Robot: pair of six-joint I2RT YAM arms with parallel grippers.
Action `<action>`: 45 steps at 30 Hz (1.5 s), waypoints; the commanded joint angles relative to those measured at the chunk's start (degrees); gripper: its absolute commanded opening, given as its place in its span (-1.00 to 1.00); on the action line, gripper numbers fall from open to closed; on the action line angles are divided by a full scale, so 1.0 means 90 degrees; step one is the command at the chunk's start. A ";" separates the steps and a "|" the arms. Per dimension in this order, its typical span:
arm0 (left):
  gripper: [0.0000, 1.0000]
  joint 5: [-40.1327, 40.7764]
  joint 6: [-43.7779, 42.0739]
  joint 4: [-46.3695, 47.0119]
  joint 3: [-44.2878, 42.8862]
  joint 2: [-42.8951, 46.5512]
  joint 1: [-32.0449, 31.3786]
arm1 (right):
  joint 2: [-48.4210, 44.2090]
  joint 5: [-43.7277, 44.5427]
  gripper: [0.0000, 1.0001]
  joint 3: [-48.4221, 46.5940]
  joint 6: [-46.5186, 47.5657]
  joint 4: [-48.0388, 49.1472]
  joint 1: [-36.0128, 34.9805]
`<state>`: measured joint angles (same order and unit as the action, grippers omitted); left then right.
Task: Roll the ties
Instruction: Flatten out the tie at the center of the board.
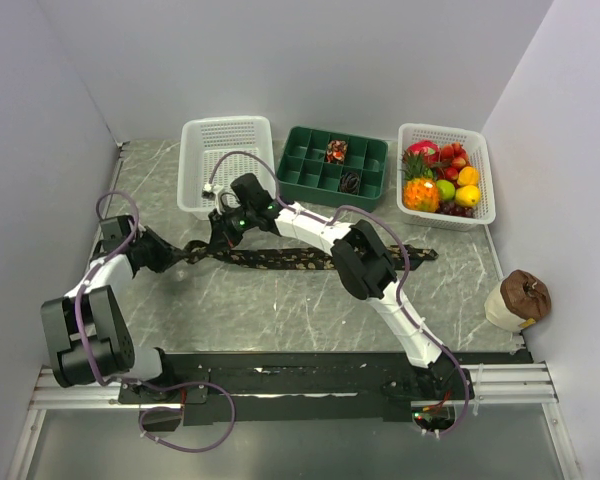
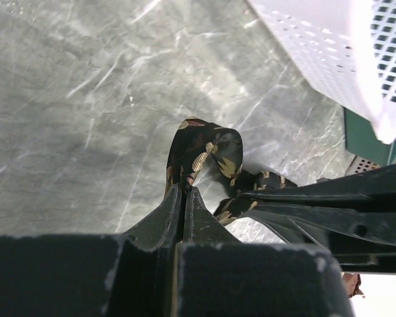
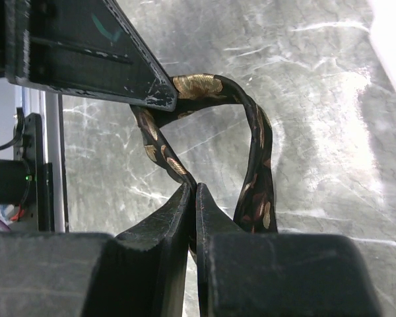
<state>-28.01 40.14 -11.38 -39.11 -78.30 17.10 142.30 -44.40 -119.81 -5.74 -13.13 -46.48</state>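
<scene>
A long black-brown tie (image 1: 300,260) with tan speckles lies across the table from left to right. My left gripper (image 1: 187,254) is shut on its narrow left end, which curls into a small loop (image 2: 208,150) just past the fingertips. My right gripper (image 1: 223,232) is shut on the same tie (image 3: 254,172) close by, where the fabric twists and folds over. The two grippers nearly touch; the left one's fingers (image 3: 105,59) cross the top of the right wrist view. Two rolled ties, one reddish (image 1: 336,152) and one dark (image 1: 350,182), sit in the green tray (image 1: 310,170).
An empty white basket (image 1: 225,160) stands behind the grippers, close to the right one; it also shows in the left wrist view (image 2: 343,53). A white basket of toy fruit (image 1: 446,176) is at the back right. A brown and white object (image 1: 518,298) sits at the right edge.
</scene>
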 commanded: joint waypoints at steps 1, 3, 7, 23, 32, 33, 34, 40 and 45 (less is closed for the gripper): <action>-0.98 0.0445 -0.0134 0.0141 -0.0234 -0.0089 0.0033 | -0.0235 0.0237 -0.74 -0.0067 -0.0211 0.0139 0.0057; -0.98 0.0853 -0.0211 0.0083 -0.0350 -0.0099 -0.0073 | -0.0216 0.0207 -0.74 -0.0067 -0.0271 0.0179 0.0067; -0.98 0.1858 -0.0280 -0.0035 -0.0517 -0.0099 -0.0552 | -0.0235 0.0149 -0.71 -0.0038 -0.0252 0.0189 0.0047; -0.98 0.3093 -0.0251 0.1477 0.0068 -0.0235 -0.1021 | -0.0830 0.0949 0.21 0.0898 0.0032 0.0285 -0.0070; -0.98 0.3757 -0.0426 0.1538 0.0021 -0.0489 -0.1343 | -0.1699 0.0920 0.25 0.1954 -0.0192 0.1155 0.0057; -0.98 0.3873 -0.0436 0.1470 -0.0019 -0.0528 -0.1363 | -0.1777 0.0920 0.25 0.2061 -0.0231 0.1194 0.0067; -0.98 0.3971 -0.0408 0.1285 -0.0077 -0.0577 -0.1392 | -0.1836 0.0968 0.24 0.2120 -0.0241 0.1224 0.0086; -0.98 0.4420 -0.0193 0.0825 -0.0215 -0.0694 -0.1451 | -0.2460 0.1261 0.22 0.2813 -0.0280 0.1400 0.0252; -0.96 0.4284 -0.0153 0.0941 -0.0176 -0.0724 -0.1451 | -0.3405 0.1582 0.20 0.4069 -0.0582 0.1857 0.0681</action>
<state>8.99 38.22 -2.81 -39.27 -84.75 4.25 120.51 -33.63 -90.13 -8.62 -2.28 -43.77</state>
